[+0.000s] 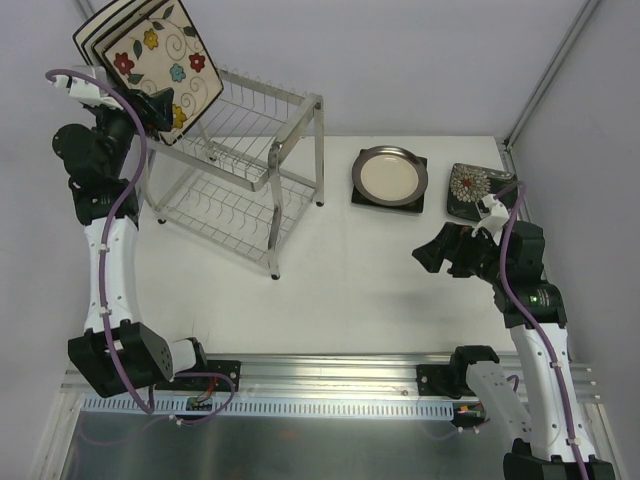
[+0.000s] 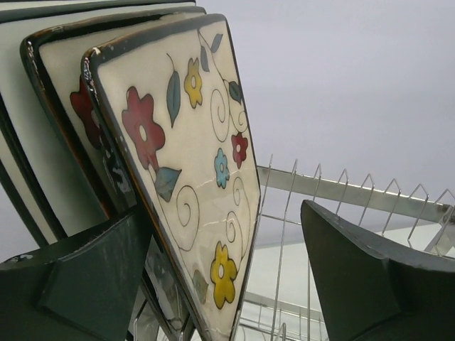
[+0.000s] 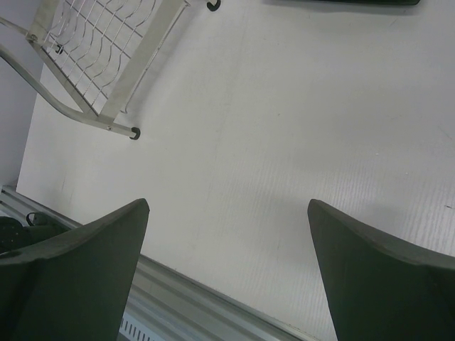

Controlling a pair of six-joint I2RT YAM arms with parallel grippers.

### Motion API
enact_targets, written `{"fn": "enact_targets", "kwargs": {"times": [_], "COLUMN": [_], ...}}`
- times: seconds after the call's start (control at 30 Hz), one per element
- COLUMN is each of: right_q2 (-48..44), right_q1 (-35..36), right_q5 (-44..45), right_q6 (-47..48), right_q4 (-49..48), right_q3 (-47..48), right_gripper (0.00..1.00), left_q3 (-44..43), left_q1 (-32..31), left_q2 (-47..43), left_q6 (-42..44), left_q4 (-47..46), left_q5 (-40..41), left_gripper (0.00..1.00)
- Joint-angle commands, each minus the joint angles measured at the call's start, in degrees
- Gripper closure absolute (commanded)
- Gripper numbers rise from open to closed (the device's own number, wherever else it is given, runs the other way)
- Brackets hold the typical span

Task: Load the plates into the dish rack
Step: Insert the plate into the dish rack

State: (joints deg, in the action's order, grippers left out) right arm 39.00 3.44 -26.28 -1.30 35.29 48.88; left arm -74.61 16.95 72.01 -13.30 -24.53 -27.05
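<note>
The silver wire dish rack (image 1: pixel 245 170) stands at the back left. Three square plates lean upright in its upper tier, and the front one is the cream flowered plate (image 1: pixel 165 62) (image 2: pixel 192 170). Behind it stand another dark-rimmed plate (image 2: pixel 60 99) and a white black-rimmed one (image 2: pixel 21 177). My left gripper (image 1: pixel 160 110) (image 2: pixel 224 213) is open around the flowered plate's lower edge, with the right finger (image 2: pixel 377 277) well apart from it. A round cream plate (image 1: pixel 390 175) lies on a dark square plate (image 1: pixel 412 202). A dark plate with white blooms (image 1: pixel 470 185) lies to their right. My right gripper (image 1: pixel 440 250) (image 3: pixel 227 206) hangs open and empty above the table.
The rack's wire slots (image 2: pixel 341 192) run to the right of the flowered plate. A rack foot (image 3: pixel 134 133) shows at the upper left of the right wrist view. The metal rail (image 1: pixel 330 370) runs along the table's near edge. Walls close the back and right sides.
</note>
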Motion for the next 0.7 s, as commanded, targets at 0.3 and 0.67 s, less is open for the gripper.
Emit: {"fn": "enact_targets", "kwargs": {"times": [0.3,0.67], "right_q2": [-1.03,-0.25], "right_q1": [1.13,1.22], "right_q5": [-0.61,1.93], "right_q6": [-0.46,-1.69], "right_q4": [-1.98,-1.19], "right_q3": [-0.02,1.56], "right_gripper": [0.00,0.00], "left_q3": [3.59,9.47], "left_q1": [0.72,0.54], "left_q2": [-7.31,-19.87], "left_q6": [-0.76,-2.78], "left_q4": [3.43,14.59], "left_q5": [7.01,10.43], "left_gripper": [0.07,0.04]}}
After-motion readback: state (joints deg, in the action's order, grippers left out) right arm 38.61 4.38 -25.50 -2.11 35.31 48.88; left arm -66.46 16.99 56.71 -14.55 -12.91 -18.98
